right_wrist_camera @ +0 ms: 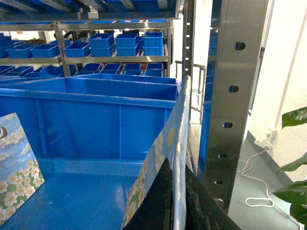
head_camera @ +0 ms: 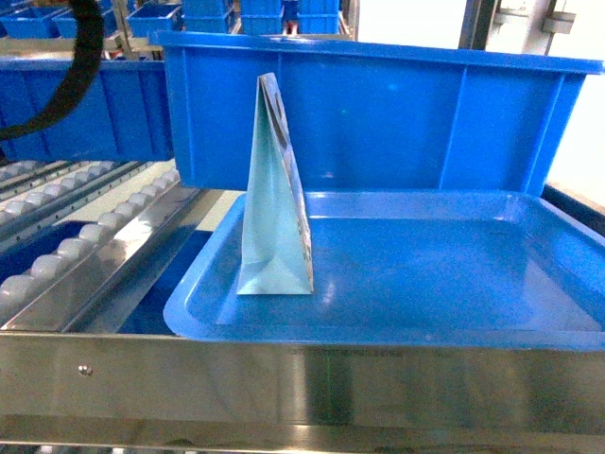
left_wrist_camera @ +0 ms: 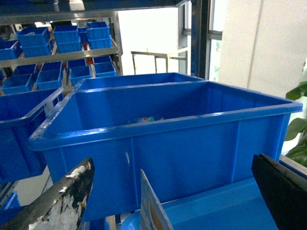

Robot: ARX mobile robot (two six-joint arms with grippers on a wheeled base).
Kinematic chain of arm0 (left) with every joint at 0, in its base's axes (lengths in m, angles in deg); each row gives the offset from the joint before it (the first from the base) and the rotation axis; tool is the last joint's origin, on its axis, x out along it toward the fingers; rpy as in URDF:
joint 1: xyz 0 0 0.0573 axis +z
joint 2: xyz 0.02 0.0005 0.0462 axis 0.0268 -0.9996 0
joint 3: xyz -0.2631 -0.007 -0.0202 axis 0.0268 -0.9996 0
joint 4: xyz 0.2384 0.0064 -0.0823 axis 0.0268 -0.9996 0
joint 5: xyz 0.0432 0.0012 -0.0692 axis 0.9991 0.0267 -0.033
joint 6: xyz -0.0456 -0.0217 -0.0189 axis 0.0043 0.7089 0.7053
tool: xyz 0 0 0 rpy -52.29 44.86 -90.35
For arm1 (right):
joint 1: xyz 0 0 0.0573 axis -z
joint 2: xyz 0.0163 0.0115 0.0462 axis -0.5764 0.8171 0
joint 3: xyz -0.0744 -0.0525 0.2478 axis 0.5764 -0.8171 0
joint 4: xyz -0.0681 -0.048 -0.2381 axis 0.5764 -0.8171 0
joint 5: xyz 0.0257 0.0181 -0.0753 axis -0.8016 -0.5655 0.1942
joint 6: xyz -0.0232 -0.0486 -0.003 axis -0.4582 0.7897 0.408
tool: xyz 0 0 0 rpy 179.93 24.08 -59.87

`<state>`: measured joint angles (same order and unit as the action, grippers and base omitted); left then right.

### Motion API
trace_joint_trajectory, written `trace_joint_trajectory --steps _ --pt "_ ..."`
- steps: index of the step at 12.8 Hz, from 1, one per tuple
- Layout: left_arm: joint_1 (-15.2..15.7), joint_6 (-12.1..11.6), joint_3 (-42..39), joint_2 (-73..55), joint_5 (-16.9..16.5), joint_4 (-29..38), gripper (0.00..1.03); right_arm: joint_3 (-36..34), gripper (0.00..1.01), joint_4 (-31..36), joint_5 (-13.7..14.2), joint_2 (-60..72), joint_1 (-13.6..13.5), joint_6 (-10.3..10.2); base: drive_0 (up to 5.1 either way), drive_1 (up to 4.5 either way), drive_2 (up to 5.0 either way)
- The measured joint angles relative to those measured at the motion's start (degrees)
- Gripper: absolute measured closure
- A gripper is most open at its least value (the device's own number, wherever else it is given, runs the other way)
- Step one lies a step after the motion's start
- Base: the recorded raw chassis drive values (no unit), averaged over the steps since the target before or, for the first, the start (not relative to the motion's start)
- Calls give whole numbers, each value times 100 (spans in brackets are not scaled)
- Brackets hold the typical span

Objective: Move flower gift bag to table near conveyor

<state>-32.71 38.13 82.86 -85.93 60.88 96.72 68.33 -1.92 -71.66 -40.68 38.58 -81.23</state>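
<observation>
The bag (head_camera: 274, 203) stands upright in the tray (head_camera: 473, 284). Left gripper (left_wrist_camera: 177, 191) spread wide above it. Right gripper (right_wrist_camera: 175, 201) clenched on a second bag (right_wrist_camera: 175, 143).

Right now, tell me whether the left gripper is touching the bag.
Apart. The left wrist view shows the bag's top edge standing between the fingers of the open left gripper, with blue bin showing in the gap on each side.

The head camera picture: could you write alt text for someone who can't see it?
A tall pale-green paper gift bag stands upright on a shallow glossy blue plastic tray, its top in front of a deep blue plastic bin farther back. Left of the tray, steel lanes of small white rollers slope away, and a shiny steel rail crosses the foreground.
</observation>
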Motion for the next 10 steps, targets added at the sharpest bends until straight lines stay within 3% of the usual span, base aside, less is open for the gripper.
trace_joint_trajectory --steps 5,10 --pt "-98 74 376 -758 933 -341 5 0 98 -2 0 0 0 0 0 0 0" --pt "-175 420 885 -1460 1252 -1283 5 0 98 -2 0 0 0 0 0 0 0"
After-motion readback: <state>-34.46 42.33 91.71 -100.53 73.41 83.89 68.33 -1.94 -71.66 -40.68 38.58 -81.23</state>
